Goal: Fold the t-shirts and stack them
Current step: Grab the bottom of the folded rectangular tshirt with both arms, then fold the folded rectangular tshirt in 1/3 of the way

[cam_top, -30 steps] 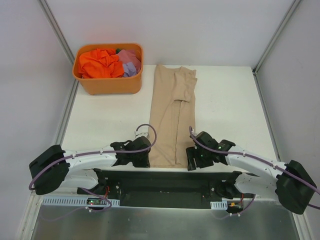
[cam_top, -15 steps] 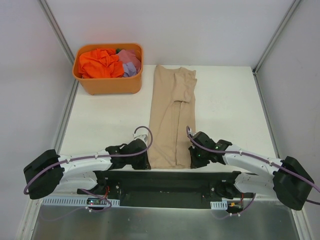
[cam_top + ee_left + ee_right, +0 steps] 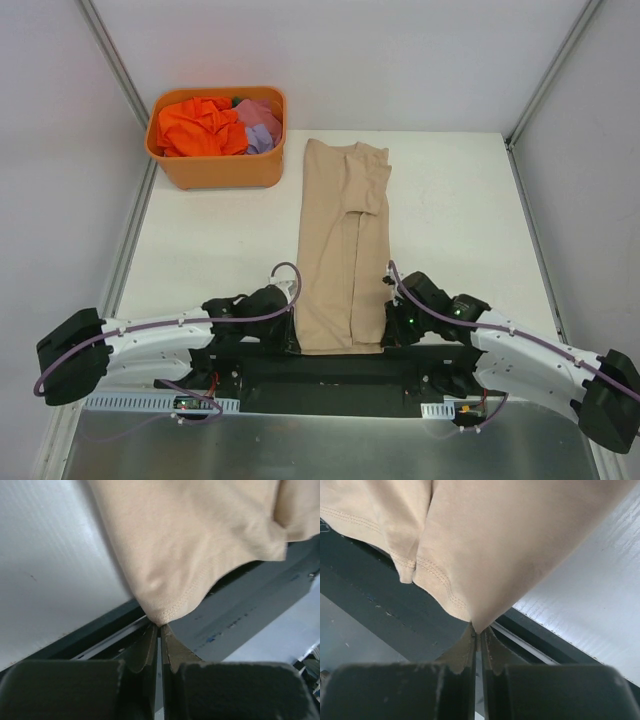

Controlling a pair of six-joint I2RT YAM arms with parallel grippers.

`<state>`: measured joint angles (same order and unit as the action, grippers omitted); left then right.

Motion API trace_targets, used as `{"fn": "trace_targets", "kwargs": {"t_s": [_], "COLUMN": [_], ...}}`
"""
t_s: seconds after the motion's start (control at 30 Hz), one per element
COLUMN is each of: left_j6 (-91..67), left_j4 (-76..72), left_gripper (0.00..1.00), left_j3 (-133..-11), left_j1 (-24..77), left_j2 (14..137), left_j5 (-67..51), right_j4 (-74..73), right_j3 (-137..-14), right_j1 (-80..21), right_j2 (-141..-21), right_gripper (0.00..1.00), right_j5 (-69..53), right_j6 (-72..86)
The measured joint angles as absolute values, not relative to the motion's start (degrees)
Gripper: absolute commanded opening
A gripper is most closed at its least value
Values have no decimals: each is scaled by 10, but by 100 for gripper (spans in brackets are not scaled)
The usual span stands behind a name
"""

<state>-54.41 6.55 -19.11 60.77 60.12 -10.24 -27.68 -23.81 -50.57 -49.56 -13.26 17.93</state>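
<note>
A beige t-shirt [image 3: 340, 250] lies folded into a long narrow strip down the middle of the white table, its hem end hanging over the near edge. My left gripper [image 3: 291, 343] is shut on the strip's near left corner [image 3: 165, 612]. My right gripper [image 3: 391, 338] is shut on the near right corner [image 3: 470, 615]. In both wrist views the pinched cloth tip rises straight out of the closed jaws. Orange [image 3: 195, 127] and lilac [image 3: 260, 125] t-shirts lie heaped in the tub.
An orange plastic tub [image 3: 220, 170] stands at the table's far left corner. The dark mounting rail [image 3: 330, 372] of the arm bases runs along the near edge. Grey walls close in the table on three sides.
The right gripper closed on the shirt's near right corner. Both grippers have drawn toward the near edge, and the beige strip has slid a little nearer with them.
</note>
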Motion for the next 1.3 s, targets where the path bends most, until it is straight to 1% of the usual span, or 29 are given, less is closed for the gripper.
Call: {"fn": "trace_targets", "kwargs": {"t_s": [0.2,0.4,0.6,0.7,0.93,1.3], "left_j6": [-540,-516,-470,-444,-387,-329], "left_j4": [77,116,123,124,114,102], "left_gripper": [0,0,0,0,0,0], "left_j3": [-196,-250,-331,-361,-431,-556], "left_j1": [608,605,566,534,464,391], "left_j2": [532,533,542,562,673,800], "left_j5": [-86,-25,34,48,52,52], "right_j4": [-299,-342,-358,-358,-316,-246], "right_j3": [-243,-298,-373,-415,-474,-569], "right_j1": [-506,-506,-496,-479,-441,-356], "right_j2": [-481,-503,-559,-585,-642,-760], "right_gripper": [1,1,1,1,1,1], "right_j5": [-120,-80,-36,-2,43,56], "right_j6": [171,133,95,77,44,-5]}}
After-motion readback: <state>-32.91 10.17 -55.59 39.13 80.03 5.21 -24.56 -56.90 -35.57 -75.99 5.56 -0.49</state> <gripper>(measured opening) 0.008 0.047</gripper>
